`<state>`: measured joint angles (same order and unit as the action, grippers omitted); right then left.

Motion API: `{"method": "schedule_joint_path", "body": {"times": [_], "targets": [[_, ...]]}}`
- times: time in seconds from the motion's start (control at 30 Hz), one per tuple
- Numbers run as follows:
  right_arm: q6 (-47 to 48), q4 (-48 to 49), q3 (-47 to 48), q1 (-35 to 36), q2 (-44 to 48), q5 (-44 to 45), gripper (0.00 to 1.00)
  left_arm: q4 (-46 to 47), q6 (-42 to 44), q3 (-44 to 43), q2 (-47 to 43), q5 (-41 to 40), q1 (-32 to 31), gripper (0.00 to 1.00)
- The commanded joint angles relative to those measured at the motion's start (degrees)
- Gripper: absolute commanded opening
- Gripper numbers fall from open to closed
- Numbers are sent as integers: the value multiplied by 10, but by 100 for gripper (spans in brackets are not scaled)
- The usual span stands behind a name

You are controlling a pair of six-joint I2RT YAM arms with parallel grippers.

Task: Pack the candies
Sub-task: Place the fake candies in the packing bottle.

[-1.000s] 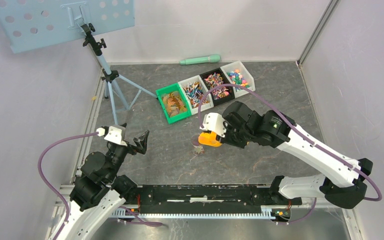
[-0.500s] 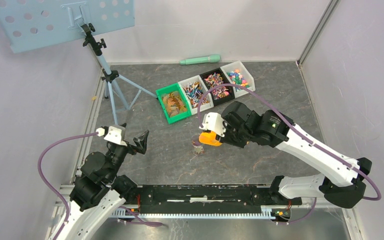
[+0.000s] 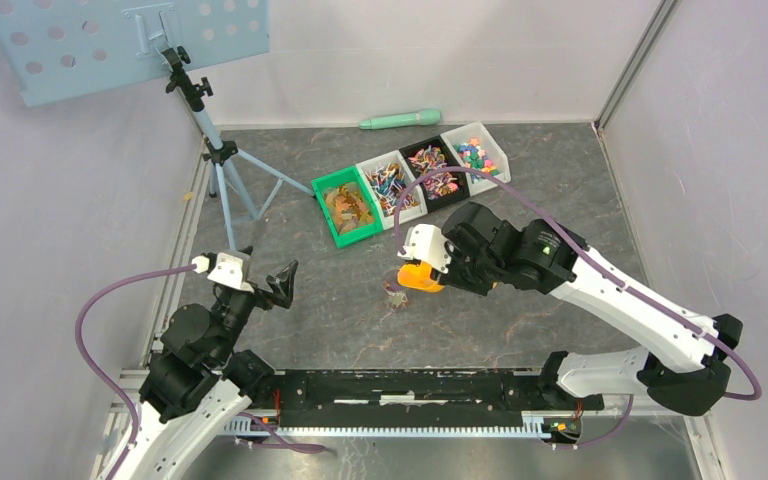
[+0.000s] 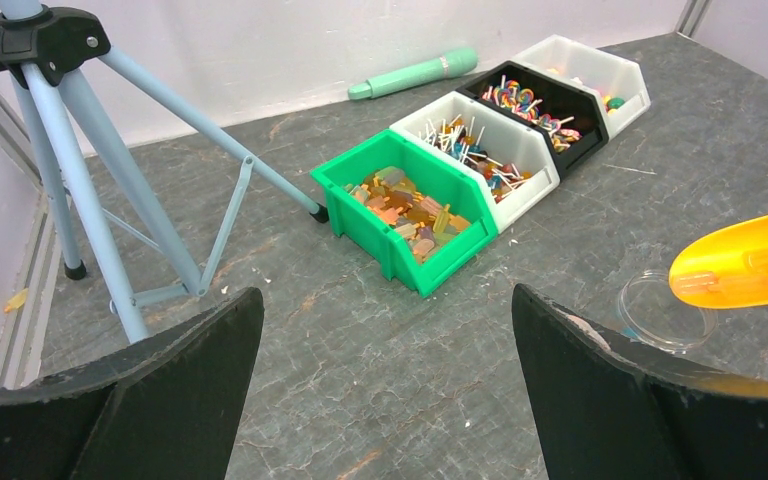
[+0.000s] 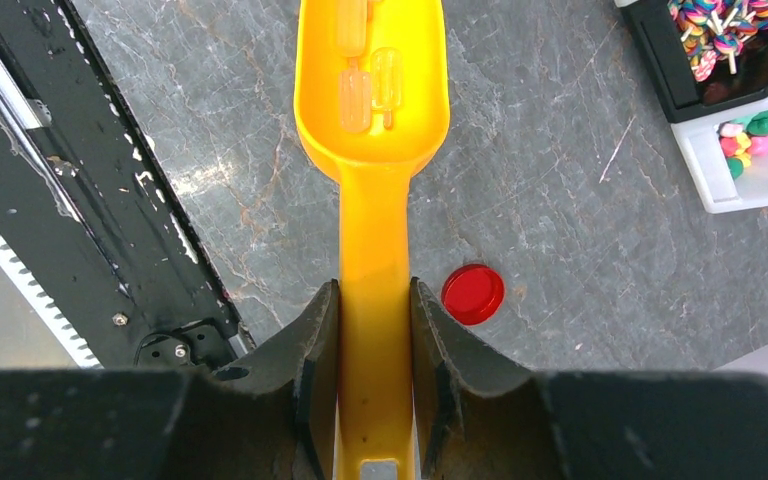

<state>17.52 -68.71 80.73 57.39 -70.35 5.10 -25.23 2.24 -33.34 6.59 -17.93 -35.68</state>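
While your right jaws grip the scoop (image 5: pixel 372 200), candies (image 5: pixel 365 70) in it, by the dish (image 4: pixel 650 312) and your left jaws gape empty, a hasty tilt could scatter them across the counter (image 3: pixel 340 320).

orange-yellow scoop (image 5: pixel 372 200), red lid (image 5: pixel 473 293), green bin (image 4: pixel 438 270) of golden-brown candies (image 4: pixel 410 215) — grey table (image 4: pixel 360 380) with pale veins.

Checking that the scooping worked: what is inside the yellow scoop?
Three golden candies, popsicle-shaped, lie in the yellow scoop. The front of its bowl is cut off by the wrist view's edge, so more may be unseen.
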Motion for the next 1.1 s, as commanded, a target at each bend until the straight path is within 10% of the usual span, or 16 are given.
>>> {"method": "schedule_joint_path", "body": {"times": [0.0, 1.07], "targets": [[-10, 0, 34, 4, -1, 4, 0, 19, 23, 3, -5, 4, 3, 100], [-42, 12, 10, 13, 1, 16, 0, 19, 26, 4, -6, 10, 3, 100]]}}
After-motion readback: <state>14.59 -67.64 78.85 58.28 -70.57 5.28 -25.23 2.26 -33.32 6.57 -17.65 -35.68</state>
